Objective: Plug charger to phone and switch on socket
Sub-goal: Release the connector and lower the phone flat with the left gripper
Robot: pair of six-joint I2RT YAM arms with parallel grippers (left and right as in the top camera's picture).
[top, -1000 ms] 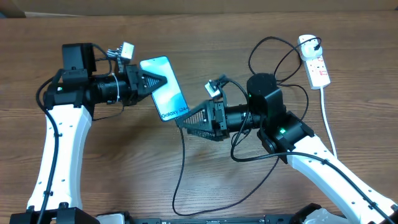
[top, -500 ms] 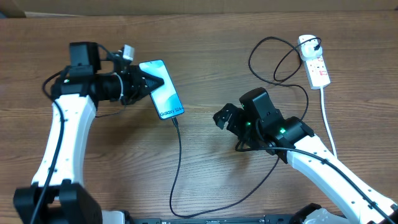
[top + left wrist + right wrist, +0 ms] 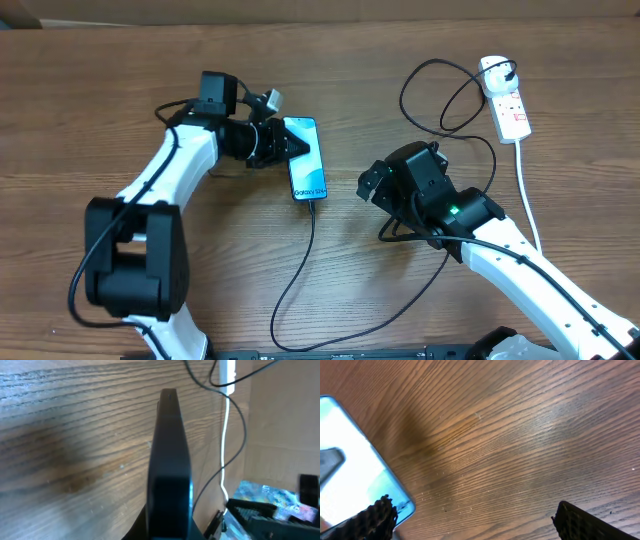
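One brown wood-grain table (image 3: pixel 60 120); left gripper (image 3: pixel 290 147) clenched on phone (image 3: pixel 309 165), right gripper (image 3: pixel 475 512) wide open.

The overhead picture was bright, even and sharp, with only soft shadows on the table (image 3: pixel 60 100). The left wrist picture was dark and blurred in its near middle. In the right wrist picture the phone (image 3: pixel 355 460) screen looked pale, almost overexposed.
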